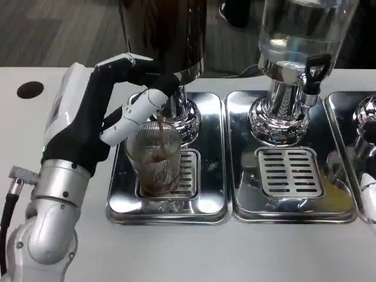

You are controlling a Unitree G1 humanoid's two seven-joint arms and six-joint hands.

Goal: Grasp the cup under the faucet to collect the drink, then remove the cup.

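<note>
On chrome tray, ribbed glass cup

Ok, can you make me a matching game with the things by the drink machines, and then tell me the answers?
Things:
1. ribbed clear glass cup
2. black tap handle on the clear dispenser
3. robot's left hand
4. black round hole in the white table

Descriptions:
A. at the far left edge of the table
B. partly filled with brown drink
C. reaching around the dark dispenser's spout
D. above the drip tray with no cup

Pairs: 1-B, 2-D, 3-C, 4-A
</note>
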